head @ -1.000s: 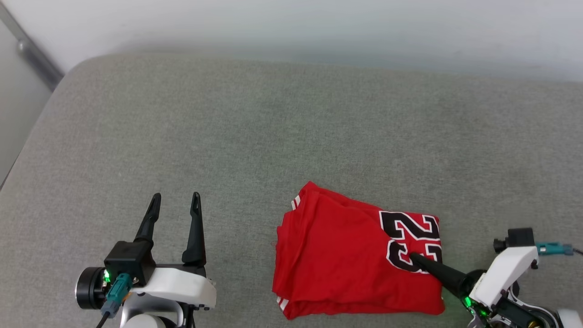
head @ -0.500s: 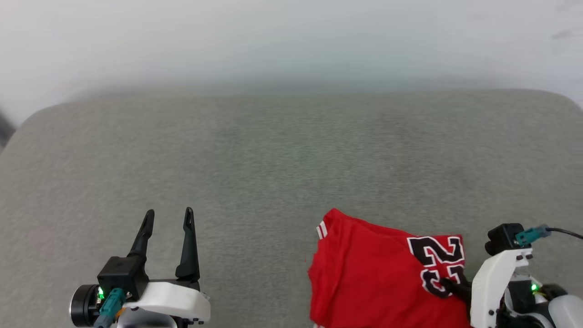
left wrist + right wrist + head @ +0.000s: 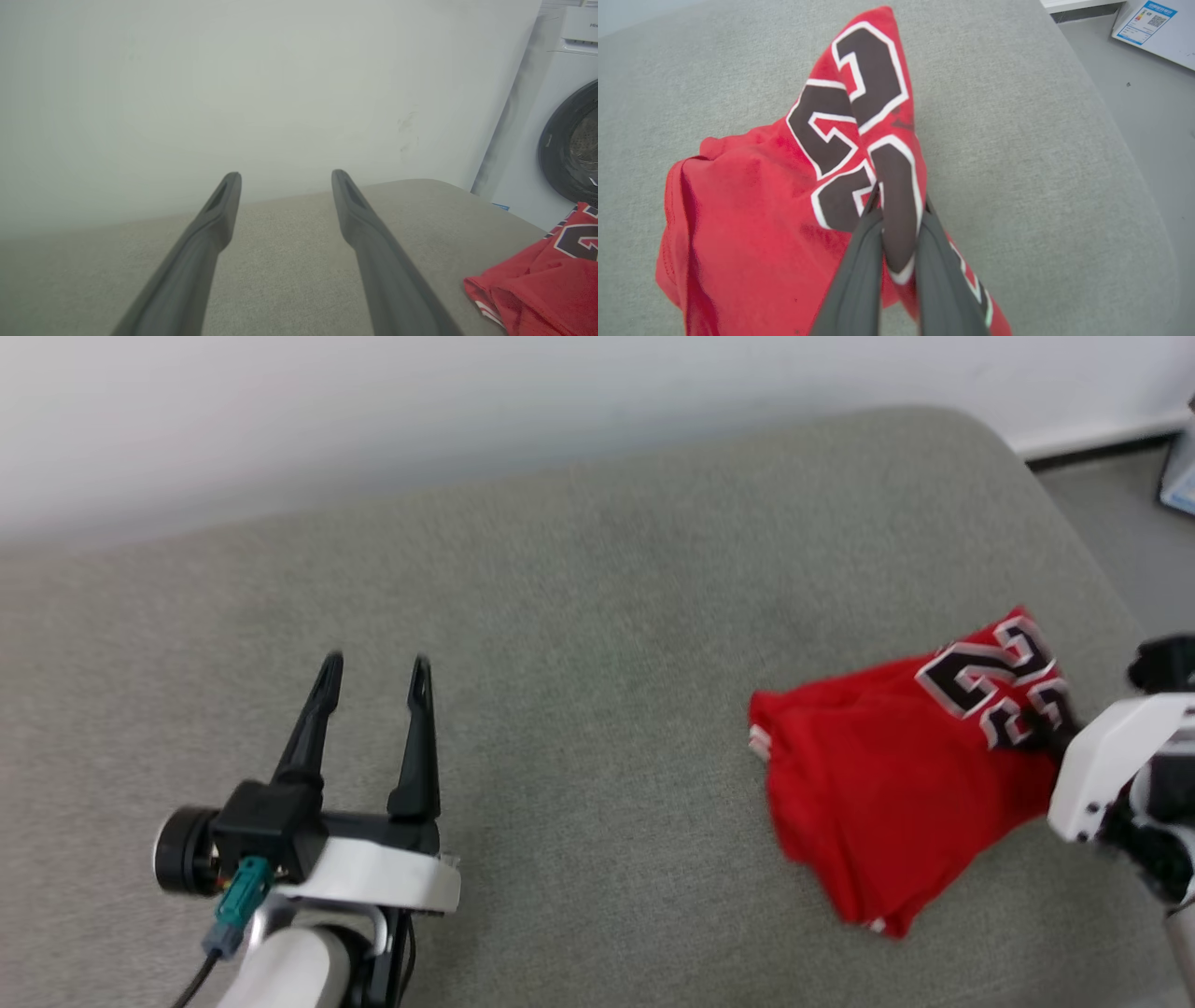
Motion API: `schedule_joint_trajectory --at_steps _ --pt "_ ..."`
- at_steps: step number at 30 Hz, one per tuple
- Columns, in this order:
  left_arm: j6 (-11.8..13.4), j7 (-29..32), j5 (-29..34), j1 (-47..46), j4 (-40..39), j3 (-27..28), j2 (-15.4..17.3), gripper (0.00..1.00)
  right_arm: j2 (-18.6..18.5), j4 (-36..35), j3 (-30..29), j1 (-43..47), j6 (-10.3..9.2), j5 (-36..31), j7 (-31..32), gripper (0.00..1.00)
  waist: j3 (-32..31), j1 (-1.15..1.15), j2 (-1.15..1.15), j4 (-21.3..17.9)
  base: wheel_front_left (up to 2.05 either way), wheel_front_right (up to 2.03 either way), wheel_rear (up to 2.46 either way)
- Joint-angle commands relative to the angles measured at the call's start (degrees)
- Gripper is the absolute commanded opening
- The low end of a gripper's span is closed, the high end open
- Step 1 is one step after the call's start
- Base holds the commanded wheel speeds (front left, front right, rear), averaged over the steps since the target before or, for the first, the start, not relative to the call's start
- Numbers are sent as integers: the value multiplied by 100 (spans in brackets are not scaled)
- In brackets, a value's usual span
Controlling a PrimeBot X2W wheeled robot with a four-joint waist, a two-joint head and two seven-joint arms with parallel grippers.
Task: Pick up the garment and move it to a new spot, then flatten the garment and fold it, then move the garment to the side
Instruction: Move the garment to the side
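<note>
between the fingers of the right pincer (image 3: 900, 205) sits a pinched fold of the garment (image 3: 752, 210); carry it low and slow so the layers hold. left pincer (image 3: 375, 663) gapes wide, empty.

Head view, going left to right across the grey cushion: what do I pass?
Black two-fingered left gripper, jaws open → folded red jersey garment with black "23" print → right gripper, jaws shut on the garment's printed end.

We see bright, even, diffuse light and barely any shadows; the head view is slightly motion-blurred, the left gripper (image 3: 286, 179) soft up close.
</note>
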Motion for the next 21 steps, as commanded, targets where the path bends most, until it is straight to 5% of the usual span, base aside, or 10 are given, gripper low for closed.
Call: schedule_joint_trajectory --at_steps 1,19,20,21 --pt "-48 33 69 -215 -20 -23 63 100 -32 134 -95 -278 -4 -38 -195 0 627 0 0 -293 0 0 0" --pt "-333 659 807 -1955 -608 -417 310 100 -821 2362 -1435 -2195 -4 -157 -2108 0 2683 0 0 -179 0 0 0" --pt "-333 674 814 -1996 -630 -423 321 100 -810 2478 -1455 -2236 -4 -201 -2200 23 2719 0 0 -168 0 0 0" --pt "-326 700 831 -2025 -653 -427 332 100 -775 2606 -1476 -2269 -5 -248 -2285 64 2747 0 0 -162 0 0 0"
